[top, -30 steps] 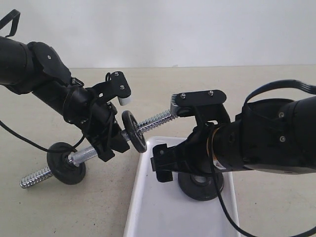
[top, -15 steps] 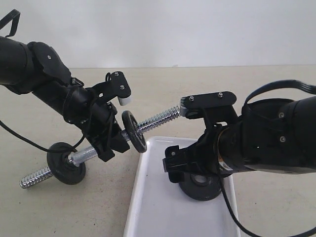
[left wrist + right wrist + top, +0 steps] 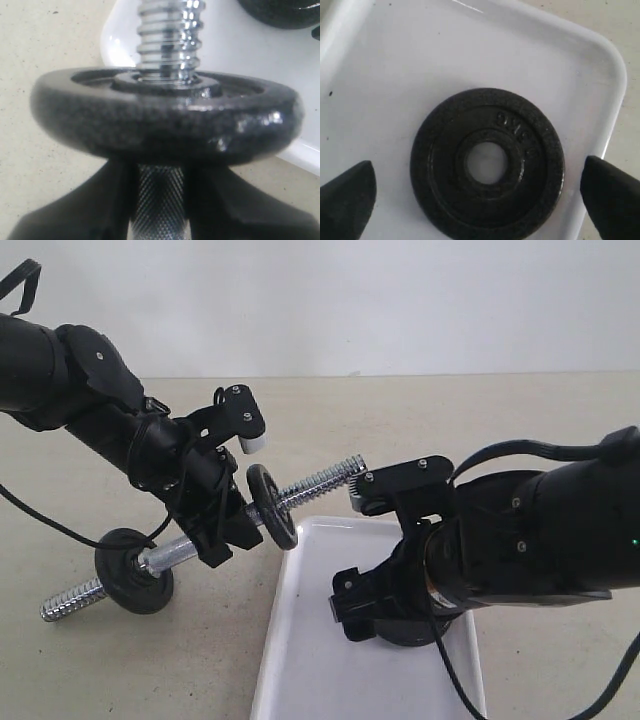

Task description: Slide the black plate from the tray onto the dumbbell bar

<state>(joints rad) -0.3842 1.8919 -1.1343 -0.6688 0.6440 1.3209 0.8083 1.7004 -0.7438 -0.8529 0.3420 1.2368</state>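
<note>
Hovering over the tray (image 3: 300, 640), the right gripper (image 3: 479, 180) has its fingers spread wide, one on each side of the black plate (image 3: 440, 160), and neither appears to touch it. The plate lies flat on the tray floor near one rounded corner, with white showing through its hole. In the exterior view it sits right of centre near the bottom, mostly hidden under the gripper.

The left gripper (image 3: 228, 530) is clamped on the knurled middle of the dumbbell bar (image 3: 315, 483). It holds the bar off the tabletop (image 3: 560, 420) at a slant, from lower left to upper right of the exterior frame. One mounted disc (image 3: 272, 505) already sits on the thread just beyond the left fingers, and a second disc (image 3: 133, 570) sits towards the low end.

The free threaded tip ends above the tray's far edge, up and to the left of the lying plate and close to the right gripper's camera.

The coming move likely turns on a mismatch of axes. The plate's hole faces straight up, while the bar's long axis runs nearly level and slanted across the frame. I judge the right arm, clearly the nearer one, must close on the rim, lift, and tip the plate on edge. Only then can the hole meet the tip and slide down towards the mounted disc.
</note>
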